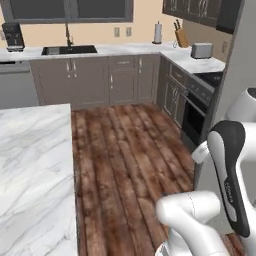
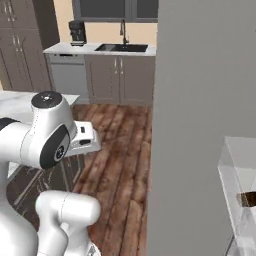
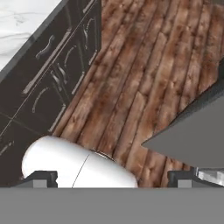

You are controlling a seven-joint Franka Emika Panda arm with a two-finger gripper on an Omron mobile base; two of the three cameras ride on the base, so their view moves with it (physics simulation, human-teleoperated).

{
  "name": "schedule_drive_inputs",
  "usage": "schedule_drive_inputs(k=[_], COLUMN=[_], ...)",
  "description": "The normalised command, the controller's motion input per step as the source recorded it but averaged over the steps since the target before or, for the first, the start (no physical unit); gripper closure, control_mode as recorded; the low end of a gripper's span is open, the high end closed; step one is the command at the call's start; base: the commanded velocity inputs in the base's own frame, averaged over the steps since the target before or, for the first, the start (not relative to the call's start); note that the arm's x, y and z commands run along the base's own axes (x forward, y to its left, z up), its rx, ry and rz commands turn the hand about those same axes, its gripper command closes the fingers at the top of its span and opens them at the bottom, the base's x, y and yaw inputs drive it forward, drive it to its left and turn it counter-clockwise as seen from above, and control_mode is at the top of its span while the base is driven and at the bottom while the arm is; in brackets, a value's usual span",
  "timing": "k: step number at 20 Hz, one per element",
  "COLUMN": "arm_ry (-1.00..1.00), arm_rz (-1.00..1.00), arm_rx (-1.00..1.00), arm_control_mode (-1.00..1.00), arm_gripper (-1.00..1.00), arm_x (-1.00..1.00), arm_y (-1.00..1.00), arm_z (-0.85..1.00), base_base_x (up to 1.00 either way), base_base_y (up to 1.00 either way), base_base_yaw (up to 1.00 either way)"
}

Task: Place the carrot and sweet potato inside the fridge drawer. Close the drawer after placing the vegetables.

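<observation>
Left base view: the white arm rises at the lower right, its dark-jointed link standing upright against a tall grey fridge door [image 1: 227, 95] at the right edge. A marble island top [image 1: 32, 170] fills the near left. Brown plank floor [image 1: 125, 155] runs between the island and the far cabinets. Along the far wall sit a sink [image 1: 69, 49], a coffee machine [image 1: 13, 36] at the far left, a paper towel roll [image 1: 158, 33], a knife block [image 1: 179, 36] and a toaster [image 1: 201, 50]. An oven [image 1: 196, 112] is set in the right-hand cabinet run.

Right base view: the arm occupies the near left, shoulder and elbow folded low. The grey fridge door [image 2: 200, 125] spans the right half as a flat panel. At the near right edge the fridge drawer [image 2: 239, 175] shows as a clear-walled bin, just beside the door. A small dark brown piece shows through its wall at the very edge; too little is visible to say whether it is the sweet potato. The carrot cannot be located. Sink and coffee machine stand on the far counter.

Hand view: the gripper [image 3: 113, 177] points down at the plank floor, its two dark fingertips [image 3: 41, 177] set wide apart at the bottom, released, nothing between them. Dark island cabinet fronts [image 3: 52, 74] lie on the left; a grey slab edge [image 3: 192, 135] lies on the right.
</observation>
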Motion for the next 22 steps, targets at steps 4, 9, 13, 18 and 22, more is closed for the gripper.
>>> schedule_drive_inputs(k=[4, 9, 13, 18, 22], arm_ry=[0.00, 0.00, 0.00, 0.00, 0.00], arm_rz=[0.00, 0.00, 0.00, 0.00, 0.00], arm_rx=[0.00, 0.00, 0.00, 0.00, 0.00], arm_control_mode=[1.00, 1.00, 1.00, 1.00, 1.00], arm_gripper=[-1.00, -1.00, -1.00, -1.00, -1.00], arm_x=[0.00, 0.00, 0.00, 0.00, 0.00], arm_y=[0.00, 0.00, 0.00, 0.00, 0.00], arm_z=[0.00, 0.00, 0.00, 0.00, 0.00], base_base_x=[0.45, 0.82, 0.73, 0.47, 0.83], base_base_y=[1.00, 0.78, -0.33, -0.89, 0.03], base_base_yaw=[0.07, -0.01, 0.00, 0.09, 0.01])
